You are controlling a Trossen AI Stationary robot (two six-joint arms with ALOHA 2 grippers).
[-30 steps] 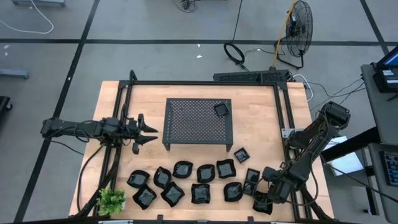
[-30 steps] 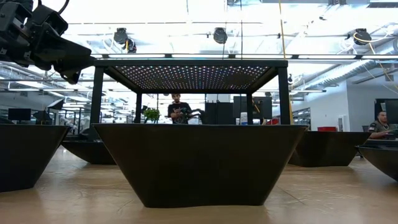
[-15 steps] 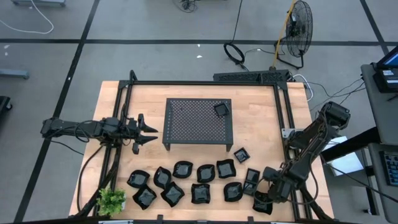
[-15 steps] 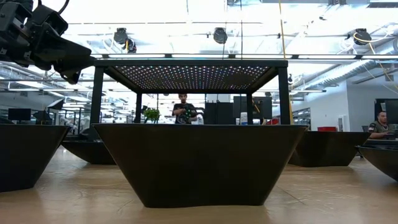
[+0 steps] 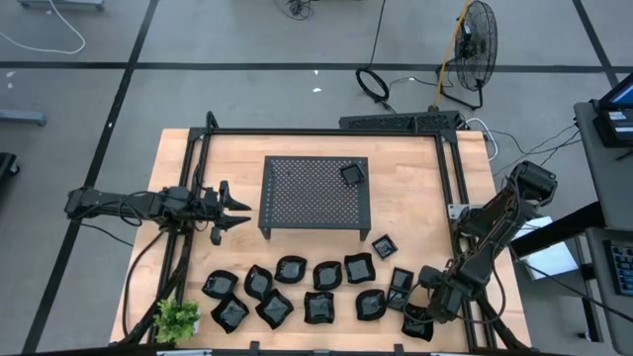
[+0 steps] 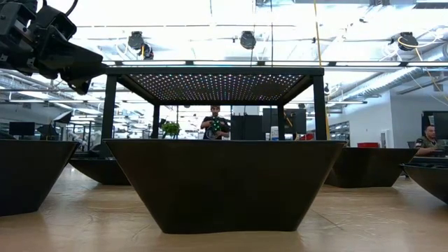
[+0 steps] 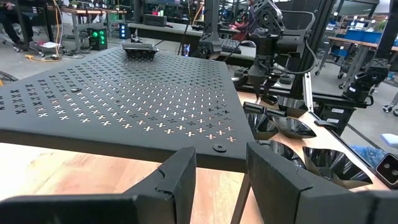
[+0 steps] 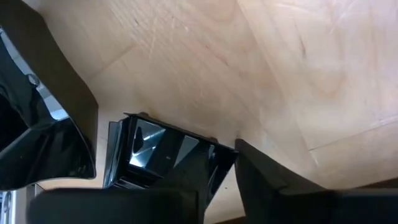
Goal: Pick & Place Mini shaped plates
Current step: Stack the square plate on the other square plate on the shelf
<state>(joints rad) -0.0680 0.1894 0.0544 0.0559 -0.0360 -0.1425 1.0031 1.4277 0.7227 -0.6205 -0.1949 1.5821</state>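
Count from the high view: about a dozen small glossy black mini shaped plates [image 5: 318, 289] in two loose rows along the near edge of the light wooden table [image 5: 406, 188], one more square black dish [image 5: 383, 245] just beyond them, one square dish [image 5: 351, 174] on the far right corner of the large black perforated metal rack [image 5: 315, 191]. One small green plant [image 5: 177, 318] at the near left corner.

Right gripper [image 5: 417, 318] is down at the near right corner, at the right end of the rows. Its wrist view shows a square glossy black plate [image 8: 163, 157] directly at one dark finger [image 8: 273, 177]; whether it's clamped or just touching, I cannot tell.

Left gripper [image 5: 235, 210] hovers left of the rack, fingers apart, holding nothing, well apart from the plates.

Far background in the low view: one person [image 6: 215, 127] standing, one person [image 6: 427, 141] seated at right.
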